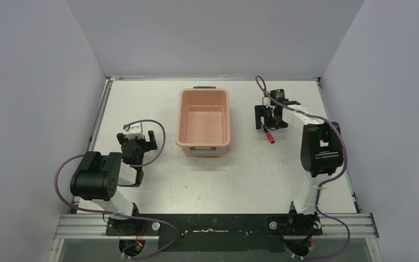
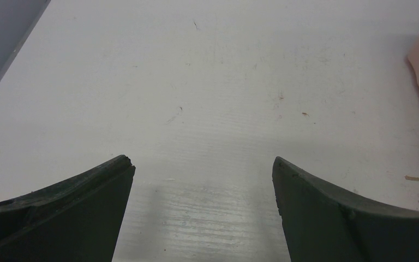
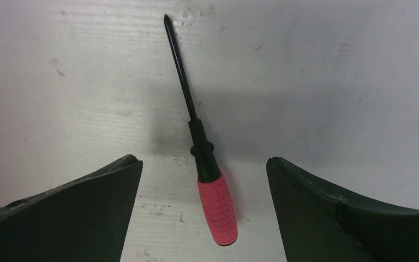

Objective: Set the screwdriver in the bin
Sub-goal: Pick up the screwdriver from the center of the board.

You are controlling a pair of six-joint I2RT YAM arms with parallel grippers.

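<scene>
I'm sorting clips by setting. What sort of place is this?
Probably a lab robot test cell: plain pale panels enclose a white table, the left arm and right arm are bolted to a metal rail at its near edge, and a salmon-pink bin and small screwdriver are set out.

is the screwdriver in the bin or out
Out: the screwdriver lies flat on the table, right of the bin, by the open right gripper.

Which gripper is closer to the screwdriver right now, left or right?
Right. The right gripper hangs open directly over the screwdriver, straddling its handle. The left gripper is open on the other side of the bin, well away.
</scene>
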